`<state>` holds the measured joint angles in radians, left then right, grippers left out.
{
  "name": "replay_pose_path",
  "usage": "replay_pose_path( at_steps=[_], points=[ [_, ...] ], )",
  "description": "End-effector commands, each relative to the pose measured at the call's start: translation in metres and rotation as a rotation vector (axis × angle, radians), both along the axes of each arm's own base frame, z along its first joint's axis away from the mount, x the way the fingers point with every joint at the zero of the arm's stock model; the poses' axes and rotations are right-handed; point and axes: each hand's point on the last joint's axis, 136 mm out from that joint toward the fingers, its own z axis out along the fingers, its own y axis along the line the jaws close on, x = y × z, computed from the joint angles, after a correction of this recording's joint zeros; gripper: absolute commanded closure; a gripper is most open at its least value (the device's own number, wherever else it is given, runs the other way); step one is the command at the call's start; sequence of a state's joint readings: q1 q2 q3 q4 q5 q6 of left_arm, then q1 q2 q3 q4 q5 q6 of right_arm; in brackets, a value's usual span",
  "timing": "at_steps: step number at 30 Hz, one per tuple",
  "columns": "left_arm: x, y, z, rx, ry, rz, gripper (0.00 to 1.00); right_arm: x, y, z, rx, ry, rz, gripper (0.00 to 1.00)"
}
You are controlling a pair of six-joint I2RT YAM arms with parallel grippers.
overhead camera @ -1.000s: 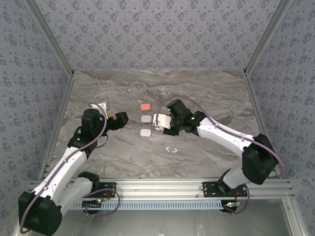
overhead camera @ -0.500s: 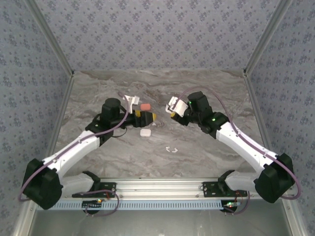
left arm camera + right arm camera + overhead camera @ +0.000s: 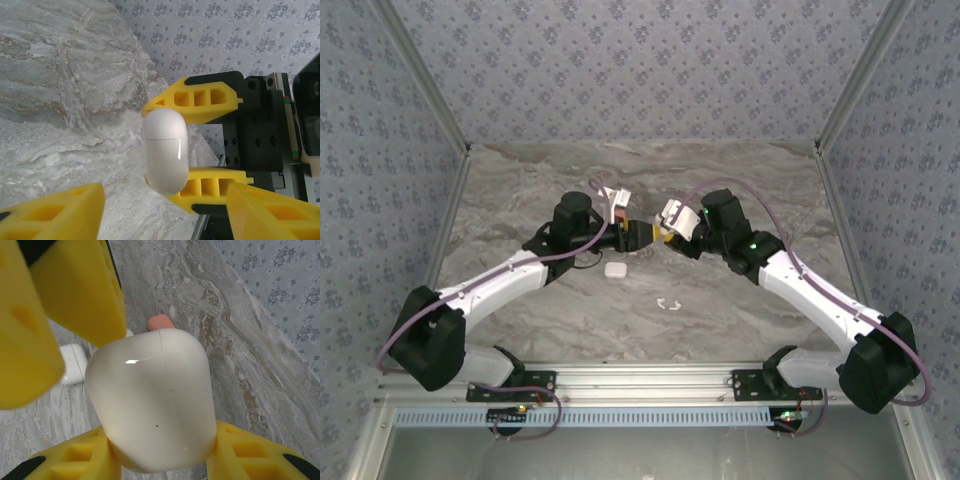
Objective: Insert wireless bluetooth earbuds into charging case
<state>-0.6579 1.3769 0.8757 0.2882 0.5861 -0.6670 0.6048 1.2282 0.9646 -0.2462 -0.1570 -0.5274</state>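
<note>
The right tool (image 3: 160,434) is closed on a white charging case (image 3: 165,152), one pad on each narrow end, holding it clear of the worktop (image 3: 740,180). The left tool (image 3: 165,192) stands open facing that case, its pads spread wide to either side and, as far as I can tell, not gripping it.

The case looks like hard, glossy plastic – light, stiff and rounded all over, so likely to slip or twist under a loose pinch. A fine seam runs across it near one end; the short cap beyond that seam is probably the lid, and the place for the open tool to take hold.

Two white earbuds (image 3: 667,303) lie on the worktop well apart from the held case, toward the arm bases. They look tiny, curved and very light, apt to skid or flick away, so I would pinch one across its stem. A spare white case (image 3: 615,269) lies near the held case on its left, and a coral case (image 3: 161,321) just beyond.

The worktop is smooth grey marble-patterned sheet – little friction, I judge. Patterned walls (image 3: 640,70) close in three sides
</note>
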Motion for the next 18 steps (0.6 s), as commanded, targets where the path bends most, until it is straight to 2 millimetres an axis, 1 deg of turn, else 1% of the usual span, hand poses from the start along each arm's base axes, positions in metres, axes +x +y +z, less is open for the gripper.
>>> replay_pose_path(
  at_steps=[1,5,8,16,18],
  points=[
    [0.0038,-0.0105,0.0224,-0.050,-0.054,-0.012,0.40,-0.0045,0.0048,0.0112,0.052,-0.014,0.011,0.58],
    [0.0041,-0.0135,0.0178,-0.042,-0.046,-0.016,0.45,-0.0061,0.0073,0.0104,0.058,-0.008,0.018,0.58],
    [0.0050,-0.0149,0.0175,-0.044,-0.047,-0.015,0.49,-0.0065,0.0084,0.0093,0.056,-0.006,0.020,0.58],
    [0.0083,-0.0183,0.0145,-0.056,-0.041,0.002,0.55,-0.0089,0.0126,0.0079,0.063,0.007,0.034,0.57],
    [0.0078,-0.0203,0.0143,-0.058,-0.040,-0.003,0.59,-0.0093,0.0140,0.0073,0.065,0.012,0.038,0.57]
  ],
)
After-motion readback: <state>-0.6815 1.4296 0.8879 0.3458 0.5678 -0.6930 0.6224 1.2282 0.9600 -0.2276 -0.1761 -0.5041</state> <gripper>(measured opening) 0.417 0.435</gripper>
